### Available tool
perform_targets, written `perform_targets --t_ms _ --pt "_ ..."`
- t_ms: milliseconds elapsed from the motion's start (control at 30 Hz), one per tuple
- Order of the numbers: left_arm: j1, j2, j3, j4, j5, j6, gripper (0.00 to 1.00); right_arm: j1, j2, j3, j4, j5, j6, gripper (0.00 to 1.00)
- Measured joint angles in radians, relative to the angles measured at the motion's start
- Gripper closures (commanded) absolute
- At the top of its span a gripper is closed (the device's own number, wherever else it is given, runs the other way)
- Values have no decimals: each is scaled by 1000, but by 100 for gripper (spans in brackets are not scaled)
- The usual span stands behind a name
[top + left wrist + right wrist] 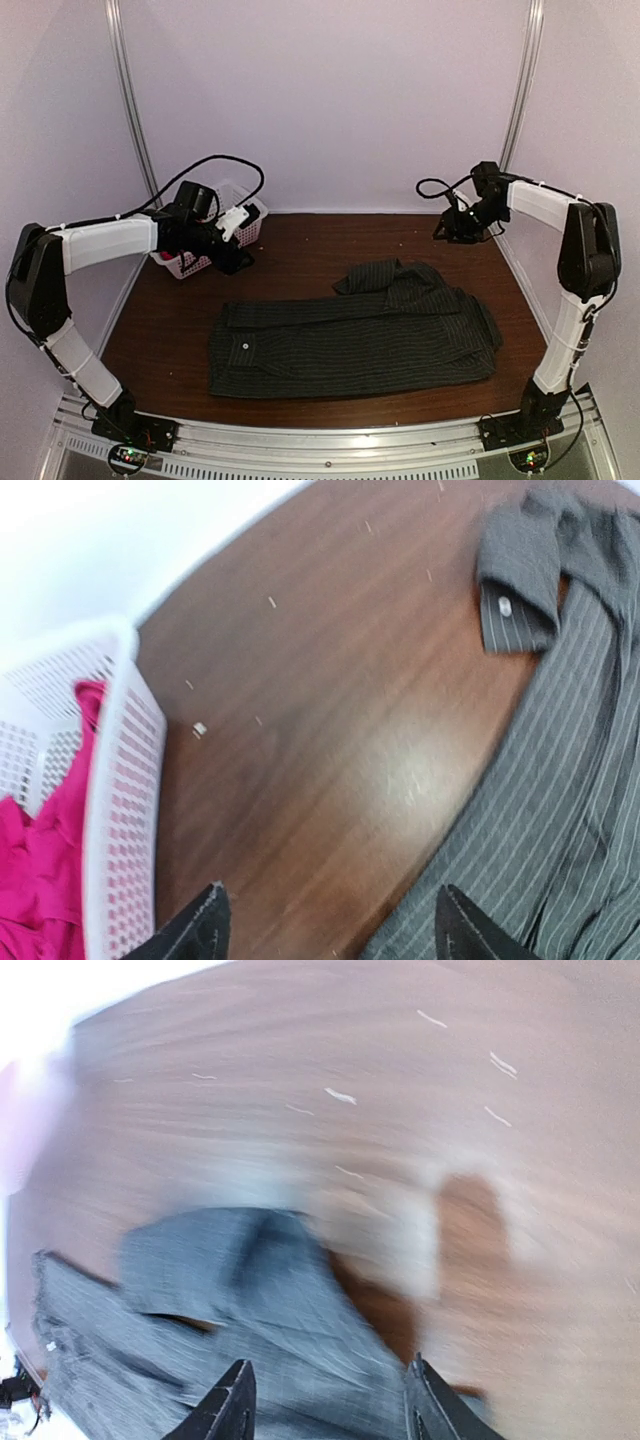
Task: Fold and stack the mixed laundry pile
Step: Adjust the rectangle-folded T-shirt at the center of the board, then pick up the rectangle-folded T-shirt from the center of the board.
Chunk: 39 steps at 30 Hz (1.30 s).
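Judging from the layout, folding was partway done and stacking not started. Dark charcoal pinstriped shirt (350, 335) lay flat across the middle of the worktop (300, 245), reaching toward the right edge. Its sides seemed tucked in to a long rough rectangle. One sleeve (385, 275) was doubled back toward the far edge, cuff buttoned. It probably needed at least one more cross fold. Red-pink T-shirt (40, 880) sat bunched inside the white basket (125, 800) at the far left corner, not out and not folded, so most of the job remained.

Left fingers (195, 930) hovered over bare worktop just beside the basket, spread wide, nothing between them. Right fingers (232, 1405) hung near the far right corner, clear of the shirt, parted and empty; that view was motion-blurred.

Materials:
- Shirt: thin limp woven cloth, fine pale stripes, small pale buttons, soft creases.
- T-shirt: plain, crumpled, no print visible.
- Basket: rigid plastic lattice of small square holes.
- Worktop: dark wood grain, smooth, slightly glossy, flecked with pale lint.
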Motion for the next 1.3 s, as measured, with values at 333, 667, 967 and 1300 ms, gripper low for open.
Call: perform_targets --t_ms 333,667,967,1300 --pt "0 -41 9 70 7 -77 20 257 173 145 -3 -114 -8 37" --pt "0 -42 9 69 11 -71 18 272 298 145 -31 -126 -7 30" --pt "0 -41 9 59 11 -47 18 270 328 129 14 -169 -10 26" --pt "0 -41 9 54 11 -24 17 267 326 153 -16 -32 50 22"
